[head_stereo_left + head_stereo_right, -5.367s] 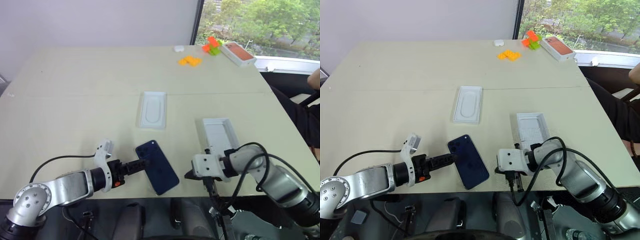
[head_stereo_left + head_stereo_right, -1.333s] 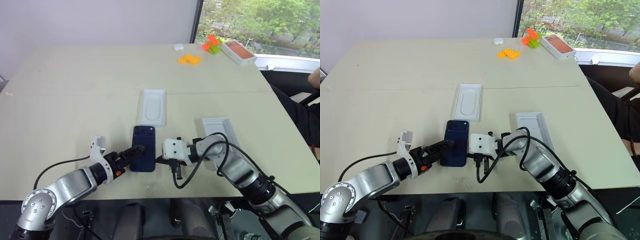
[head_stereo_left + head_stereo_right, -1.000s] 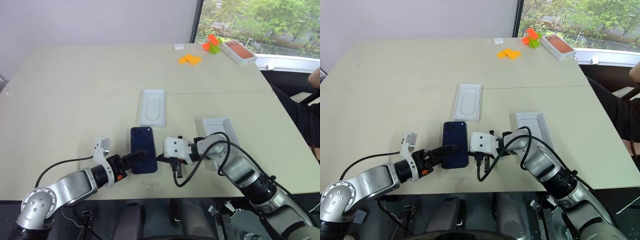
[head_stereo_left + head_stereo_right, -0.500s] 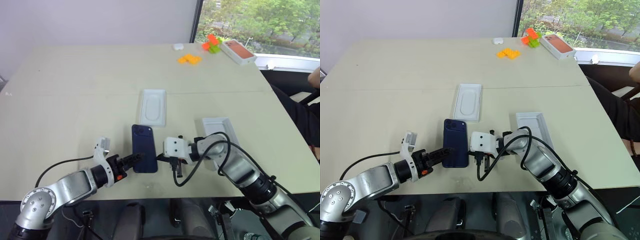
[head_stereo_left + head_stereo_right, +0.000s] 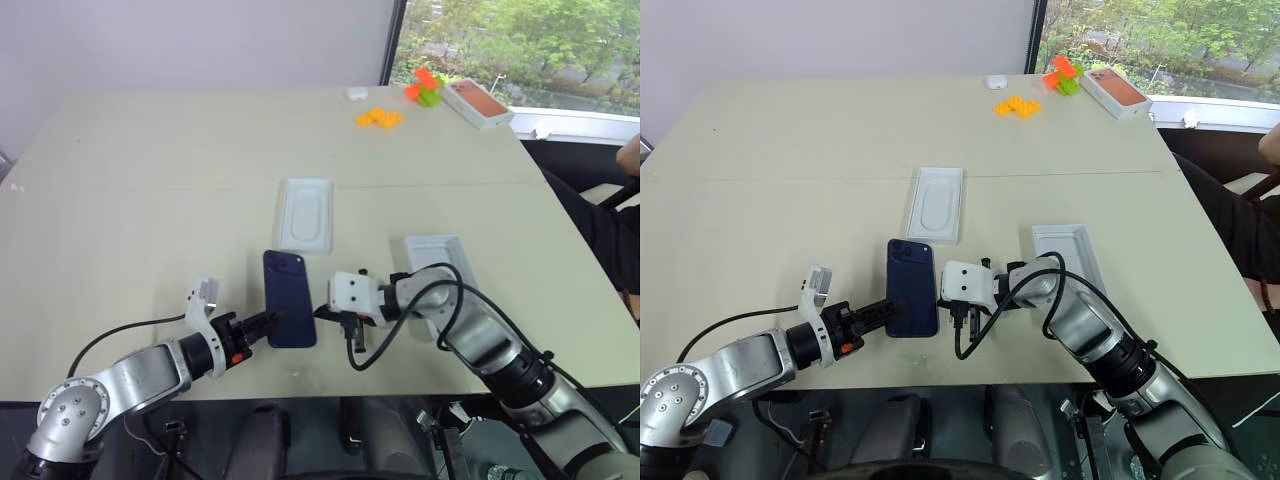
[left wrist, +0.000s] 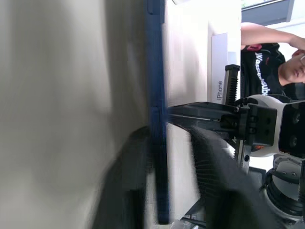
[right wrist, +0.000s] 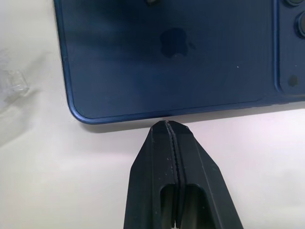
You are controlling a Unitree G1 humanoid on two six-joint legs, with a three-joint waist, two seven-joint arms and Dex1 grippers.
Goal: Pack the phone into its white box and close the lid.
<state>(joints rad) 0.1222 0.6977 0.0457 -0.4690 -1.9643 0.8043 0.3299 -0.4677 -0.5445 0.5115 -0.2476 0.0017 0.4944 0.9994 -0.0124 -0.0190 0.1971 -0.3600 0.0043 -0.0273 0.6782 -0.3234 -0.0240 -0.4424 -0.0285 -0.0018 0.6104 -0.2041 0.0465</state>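
2 grippers flank the phone (image 5: pixel 912 287): left gripper (image 5: pixel 883 313) closing on it, right gripper (image 7: pixel 167 125) closed.

A broad, pale beige surface (image 5: pixel 150 180) carries everything. Near its front edge lies a slim dark navy phone (image 5: pixel 288 312), back up. Beyond it rests a thin white moulded insert with an oval recess (image 5: pixel 306 216); to the right, a shallow white cardboard tray (image 5: pixel 440 260). At the far right corner sit orange and green toy blocks (image 5: pixel 381 120) and a white box with an orange-red top (image 5: pixel 477 104).
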